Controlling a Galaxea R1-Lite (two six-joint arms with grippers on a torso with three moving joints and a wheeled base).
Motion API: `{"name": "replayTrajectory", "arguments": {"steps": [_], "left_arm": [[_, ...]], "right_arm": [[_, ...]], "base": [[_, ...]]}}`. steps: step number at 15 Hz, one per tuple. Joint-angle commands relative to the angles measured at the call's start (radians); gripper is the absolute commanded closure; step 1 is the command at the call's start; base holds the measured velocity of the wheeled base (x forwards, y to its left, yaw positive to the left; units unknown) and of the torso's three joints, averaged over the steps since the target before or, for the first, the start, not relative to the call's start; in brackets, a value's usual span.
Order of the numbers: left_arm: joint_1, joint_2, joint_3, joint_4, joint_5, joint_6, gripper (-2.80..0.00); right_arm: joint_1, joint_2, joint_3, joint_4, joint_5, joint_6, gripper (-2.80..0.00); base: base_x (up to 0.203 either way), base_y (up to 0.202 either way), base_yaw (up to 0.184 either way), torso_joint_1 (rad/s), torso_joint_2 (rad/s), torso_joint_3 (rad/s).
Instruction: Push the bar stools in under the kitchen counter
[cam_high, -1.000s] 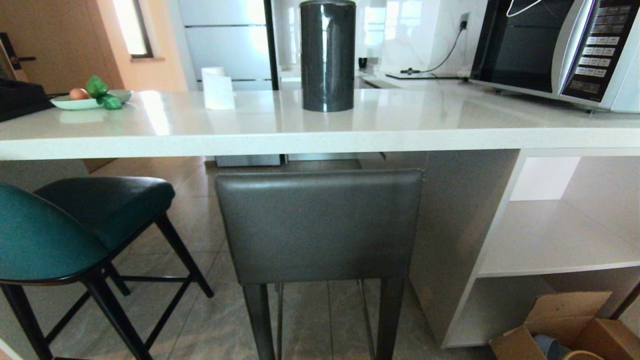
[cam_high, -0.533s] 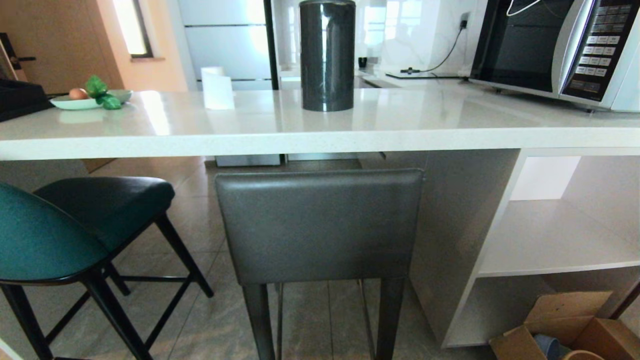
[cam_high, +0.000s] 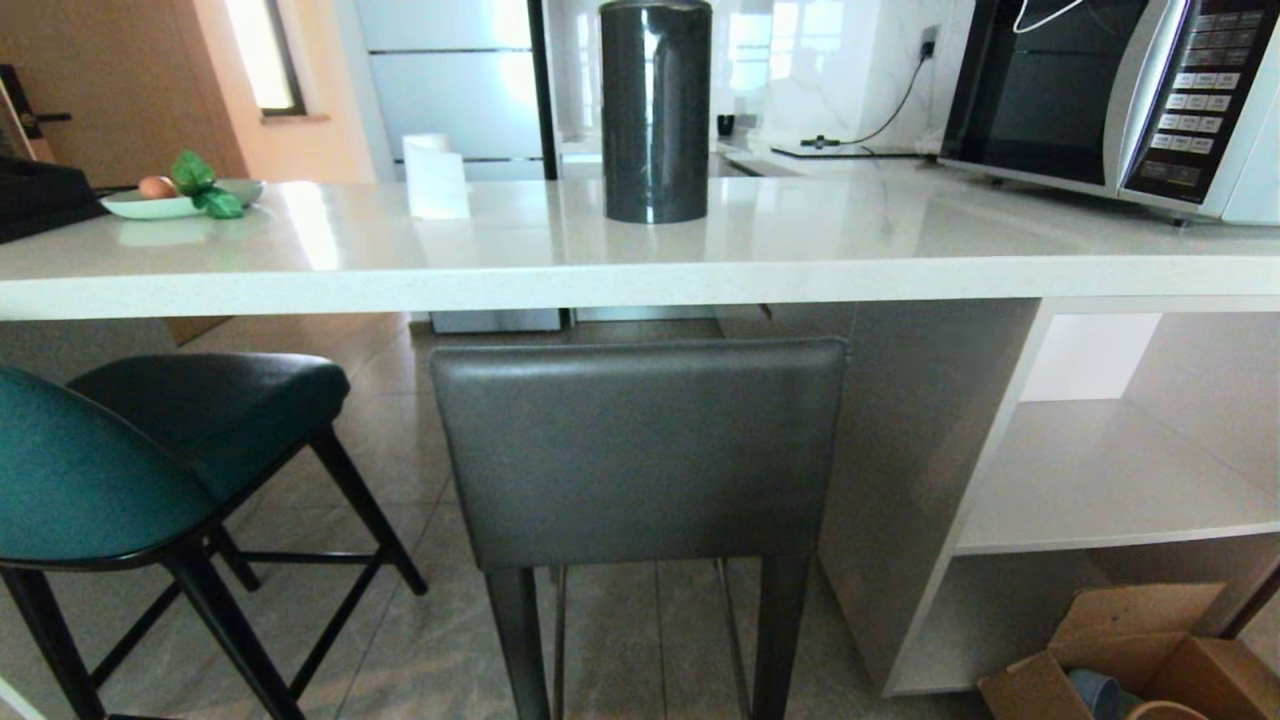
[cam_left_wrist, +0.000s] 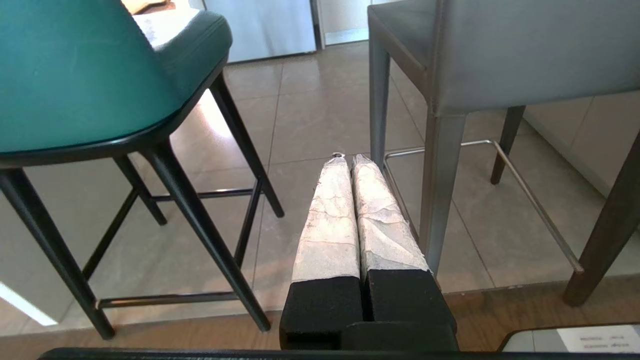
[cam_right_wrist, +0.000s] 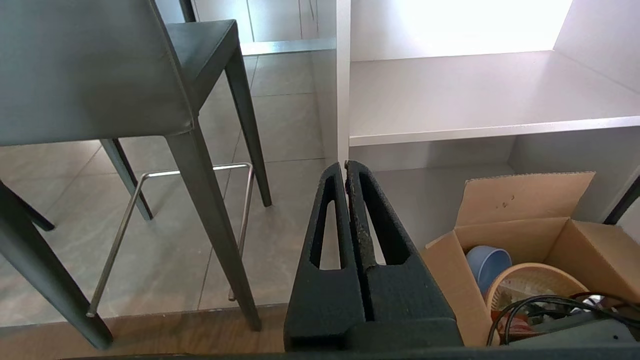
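Two bar stools before kitchen counter

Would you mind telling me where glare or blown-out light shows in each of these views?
Head view: the glossy kitchen counter mirrors the bright window and the dark cylinder. Left wrist view: a bright patch of light on the floor tiles under the teal stool. Right wrist view: the back of the upper shelf is washed out white.
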Motion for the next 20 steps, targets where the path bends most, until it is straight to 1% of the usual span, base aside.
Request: {"name": "replayTrajectory", "arguments": {"steps": [1,2,11,17,20], "left_arm": [[0.0,0.003,0.001,0.0,0.005,-0.005,0.0],[-0.001,0.003,0.003,-0.004,0.021,-0.025,0.0],[-0.001,0.003,0.003,-0.007,0.015,-0.027,0.0],[-0.001,0.003,0.003,-0.007,0.015,-0.027,0.0],[-0.001,0.001,0.003,-0.007,0.015,-0.027,0.0]], "right_arm": [[0.0,0.002,0.005,0.001,0.001,-0.001,0.0],[0.0,0.002,0.005,0.001,0.001,0.001,0.0],[0.0,0.002,0.005,0.001,0.001,0.001,0.0],[0.0,0.002,0.005,0.001,-0.001,0.001,0.0],[0.0,0.002,0.005,0.001,0.0,0.001,0.0]], "base": [[0.0,0.0,0.0,0.0,0.0,0.0],[0.0,0.0,0.0,0.0,0.0,0.0],[-0.008,0.0,0.0,0.001,0.0,0.0],[-0.192,0.0,-0.002,0.003,0.0,0.001],[-0.071,0.0,-0.004,-0.005,0.0,0.002]]}}
